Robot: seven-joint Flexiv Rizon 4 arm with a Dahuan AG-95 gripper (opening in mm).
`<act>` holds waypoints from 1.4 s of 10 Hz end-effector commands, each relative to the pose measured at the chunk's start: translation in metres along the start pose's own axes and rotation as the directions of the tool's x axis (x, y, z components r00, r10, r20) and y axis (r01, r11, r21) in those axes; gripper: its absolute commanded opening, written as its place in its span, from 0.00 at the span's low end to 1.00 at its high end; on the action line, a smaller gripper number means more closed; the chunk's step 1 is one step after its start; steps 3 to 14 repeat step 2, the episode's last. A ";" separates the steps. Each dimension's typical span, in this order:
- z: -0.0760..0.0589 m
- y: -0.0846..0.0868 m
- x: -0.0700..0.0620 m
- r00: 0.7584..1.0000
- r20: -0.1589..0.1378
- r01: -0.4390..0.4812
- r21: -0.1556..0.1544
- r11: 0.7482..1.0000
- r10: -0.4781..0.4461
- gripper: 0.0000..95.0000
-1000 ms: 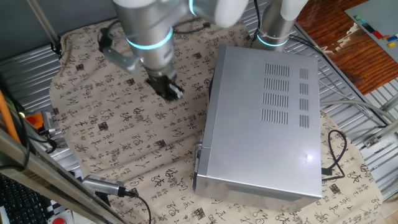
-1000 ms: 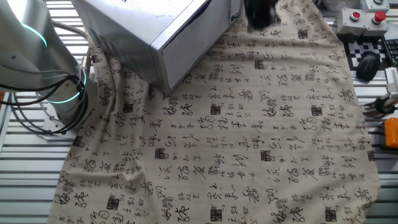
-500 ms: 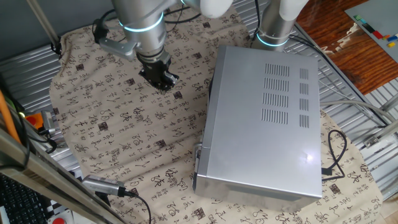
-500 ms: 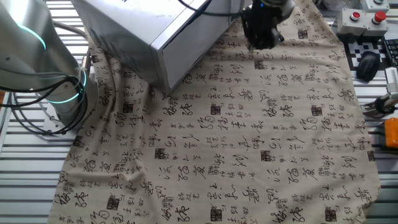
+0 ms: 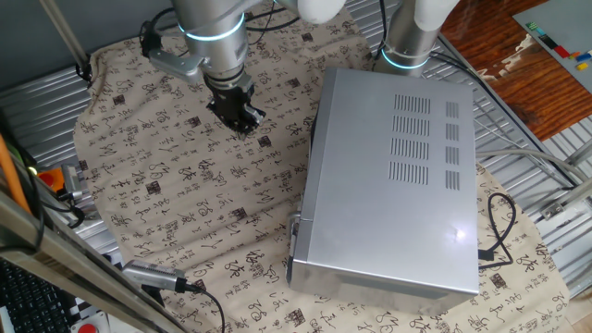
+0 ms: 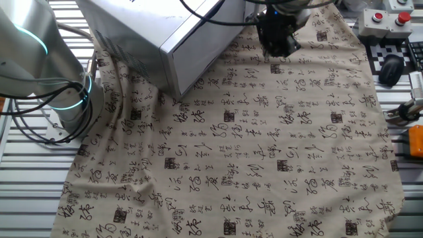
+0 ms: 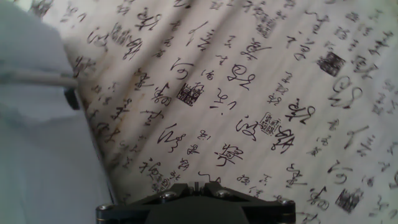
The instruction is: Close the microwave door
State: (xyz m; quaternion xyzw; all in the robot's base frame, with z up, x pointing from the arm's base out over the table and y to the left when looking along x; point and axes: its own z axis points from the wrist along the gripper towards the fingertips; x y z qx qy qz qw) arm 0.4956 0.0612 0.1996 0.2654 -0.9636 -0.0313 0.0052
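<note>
The silver-grey microwave (image 5: pixel 398 176) stands on the patterned cloth, vent slots on top and its black power cord (image 5: pixel 499 231) at the right. The microwave door (image 6: pixel 208 43) lies flat against the front, with no gap showing. It fills the left of the hand view as a blurred grey surface (image 7: pixel 37 137). My gripper (image 5: pixel 248 122) hangs over the cloth a little apart from the door. It also shows in the other fixed view (image 6: pixel 276 51). In the hand view the gripper (image 7: pixel 198 185) is shut and empty, its fingertips together.
The arm's base (image 6: pixel 59 86) stands beside the microwave's back corner. A box with red buttons (image 6: pixel 386 18) and a black mouse (image 6: pixel 391 68) lie past the cloth's edge. An orange object (image 5: pixel 60 176) and a cabled metal tool (image 5: pixel 153 276) sit on the other side.
My gripper has drawn away from the microwave's front over the cloth, most of it in the first half second. The door and microwave have not moved.
</note>
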 end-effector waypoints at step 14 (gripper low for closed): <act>0.003 -0.025 0.016 0.999 -0.033 -0.021 0.021 1.000 0.021 0.00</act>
